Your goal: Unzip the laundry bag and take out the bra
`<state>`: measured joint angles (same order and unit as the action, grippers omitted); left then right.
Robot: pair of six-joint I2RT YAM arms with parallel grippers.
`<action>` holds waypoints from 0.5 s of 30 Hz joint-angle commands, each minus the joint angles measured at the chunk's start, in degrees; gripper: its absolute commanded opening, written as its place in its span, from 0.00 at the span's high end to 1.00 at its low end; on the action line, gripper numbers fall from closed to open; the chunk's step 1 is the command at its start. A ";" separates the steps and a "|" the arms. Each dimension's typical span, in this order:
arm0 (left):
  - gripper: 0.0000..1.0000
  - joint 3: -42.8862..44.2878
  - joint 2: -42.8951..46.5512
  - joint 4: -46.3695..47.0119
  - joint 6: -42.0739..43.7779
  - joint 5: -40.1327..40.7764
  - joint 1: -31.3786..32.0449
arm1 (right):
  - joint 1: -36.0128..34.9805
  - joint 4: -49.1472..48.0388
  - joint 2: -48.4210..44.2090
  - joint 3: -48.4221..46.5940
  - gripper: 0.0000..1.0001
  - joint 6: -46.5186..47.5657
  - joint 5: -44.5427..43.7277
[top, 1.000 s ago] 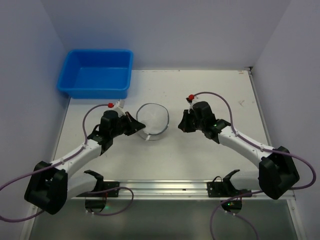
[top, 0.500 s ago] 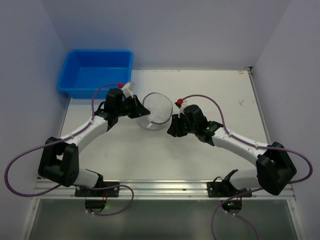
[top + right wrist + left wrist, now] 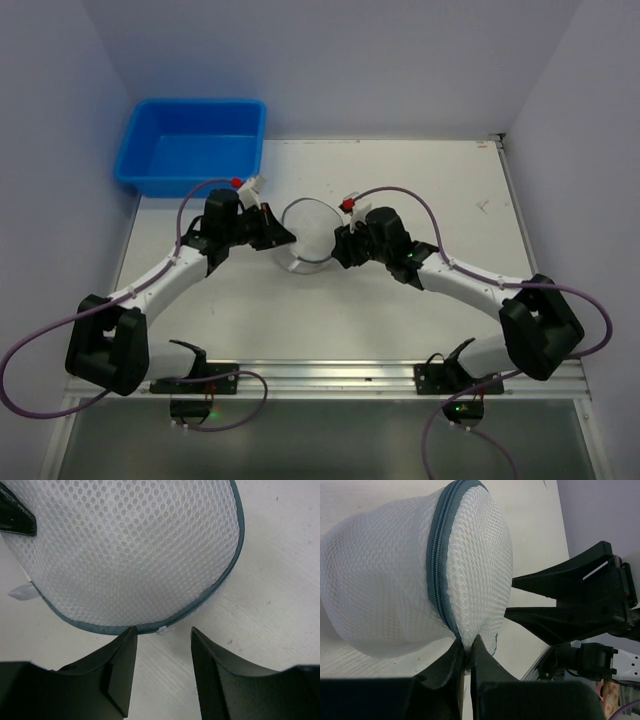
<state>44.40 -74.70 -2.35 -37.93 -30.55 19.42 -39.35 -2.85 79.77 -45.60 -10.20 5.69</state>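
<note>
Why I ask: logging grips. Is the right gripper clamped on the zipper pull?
No, the right gripper is open, the white zipper pull lying free before its jaws.

R gripper [image 3: 164,636], jaws apart, at laundry bag [image 3: 130,550] rim — white zip pull [image 3: 163,629] btwn them.

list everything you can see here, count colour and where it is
laundry bag: 1, white mesh with a grey zipper, mid table, between the two grippers
zipper pull: 1, white, on the bag's rim, in front of the right gripper's gap
blue tub: 1, blue, far left corner
table: 1, white, under everything
left gripper: 1, black, shut on the bag's zippered edge
right gripper: 1, black, open, at the bag's rim, holding nothing
</note>
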 commanded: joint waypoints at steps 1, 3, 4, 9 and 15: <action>0.98 -0.37 2.01 0.15 -0.74 -2.24 -0.70 | 0.07 -5.67 1.35 0.69 0.51 5.89 1.86; 0.98 -0.37 1.92 0.06 -0.83 -2.24 -0.87 | 0.07 -4.97 2.32 0.78 0.51 6.77 1.95; 0.98 -0.54 1.92 0.15 -0.91 -2.41 -0.87 | 0.07 -5.23 2.50 1.30 0.51 6.77 1.52; 0.99 -0.63 2.36 -0.72 -0.30 -3.82 -0.96 | 0.15 -4.73 4.43 0.70 0.52 8.26 2.21; 1.00 -0.72 3.50 -2.31 0.58 -3.02 -1.23 | 0.07 -4.96 3.90 0.78 0.53 9.32 3.45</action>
<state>44.14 -73.10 -3.95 -38.24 -31.55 18.83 -39.35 -5.26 84.05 -44.40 -2.90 7.73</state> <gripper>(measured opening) 0.080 0.472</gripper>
